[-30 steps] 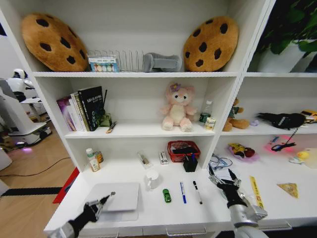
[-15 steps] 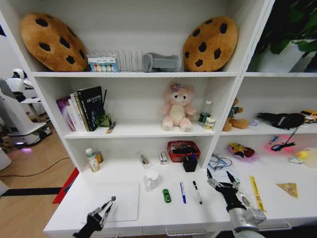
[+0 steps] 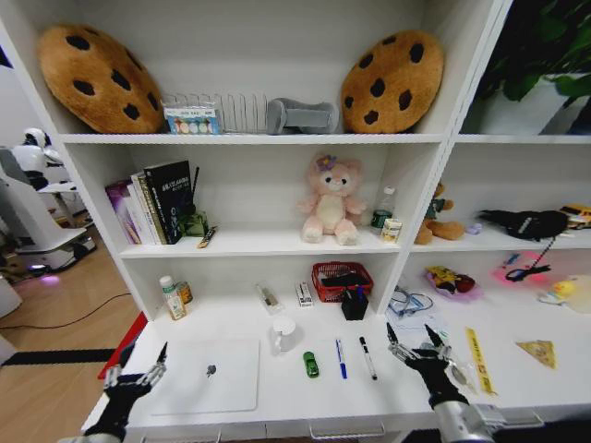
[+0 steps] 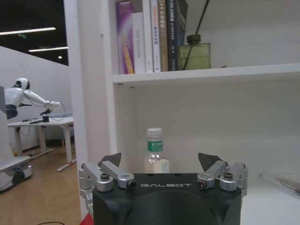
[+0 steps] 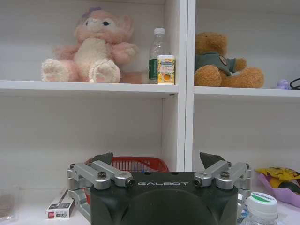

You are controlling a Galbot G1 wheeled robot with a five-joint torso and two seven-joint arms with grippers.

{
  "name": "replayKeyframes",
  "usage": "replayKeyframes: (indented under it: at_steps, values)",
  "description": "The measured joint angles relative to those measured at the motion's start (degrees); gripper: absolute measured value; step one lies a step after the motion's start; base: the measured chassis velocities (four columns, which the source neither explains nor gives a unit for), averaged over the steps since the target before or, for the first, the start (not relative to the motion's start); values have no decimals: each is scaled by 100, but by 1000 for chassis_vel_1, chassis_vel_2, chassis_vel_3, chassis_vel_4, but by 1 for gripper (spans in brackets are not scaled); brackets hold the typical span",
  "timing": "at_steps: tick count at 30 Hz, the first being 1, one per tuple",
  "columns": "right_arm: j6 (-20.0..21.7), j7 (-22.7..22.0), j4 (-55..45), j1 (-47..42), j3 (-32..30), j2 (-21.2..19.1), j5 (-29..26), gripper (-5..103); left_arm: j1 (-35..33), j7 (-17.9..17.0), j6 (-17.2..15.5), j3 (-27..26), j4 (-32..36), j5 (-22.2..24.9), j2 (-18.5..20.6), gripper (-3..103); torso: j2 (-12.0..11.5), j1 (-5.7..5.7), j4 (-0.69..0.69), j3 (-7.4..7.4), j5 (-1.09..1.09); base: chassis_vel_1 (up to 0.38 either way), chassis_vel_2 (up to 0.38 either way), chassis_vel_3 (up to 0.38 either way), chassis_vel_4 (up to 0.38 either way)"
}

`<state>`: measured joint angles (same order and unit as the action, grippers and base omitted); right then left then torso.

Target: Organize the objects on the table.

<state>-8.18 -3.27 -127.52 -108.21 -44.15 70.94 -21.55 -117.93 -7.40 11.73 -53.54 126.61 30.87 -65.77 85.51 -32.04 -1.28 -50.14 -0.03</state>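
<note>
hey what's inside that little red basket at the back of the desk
The red basket holds something dark and flat, lying across its top; what it is cannot be told. Anything beneath that is covered, and the mesh walls hide the bottom. A black pen holder stands just in front of it.

Long white desk (image 3: 277, 397) joined to tall white shelf unit. Near front left corner: closed silver laptop (image 3: 208, 375). Toward centre: white mug (image 3: 283, 333), tiny green toy car (image 3: 311, 364), blue pen (image 3: 341, 357), black pen (image 3: 367, 357). Along back edge: white-capped bottle (image 3: 171, 297), small can (image 3: 186, 292), white stapler box (image 3: 305, 293), red mesh basket (image 3: 341, 280), black pen holder (image 3: 355, 304). Toward right edge: yellow strip (image 3: 476, 359).
</note>
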Motion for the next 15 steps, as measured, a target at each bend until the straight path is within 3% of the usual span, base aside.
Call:
replayKeyframes:
  at_steps: [2, 4, 9, 15]
  values:
    - [-57, 20, -31, -62, -6, -58, 58, 100, -25, 0, 15, -230, -3, 179, 11, 94, 0, 0, 0, 0, 0, 0, 0, 0, 0]
    - [-160, 51, -66, -193, 13, -132, 180, 100, -60, -18, 32, -720, -19, 656, 12, 100, 0, 0, 0, 0, 1, 0, 0, 0, 0]
    - [-190, 59, -54, -216, 104, -113, 218, 100, -23, -91, 46, -991, -119, 963, -37, 100, 0, 0, 0, 0, 0, 0, 0, 0, 0]
    - [-186, 94, -78, -179, 245, -89, 153, 100, -8, -119, -17, -996, -136, 981, -49, 100, 0, 0, 0, 0, 0, 0, 0, 0, 0]
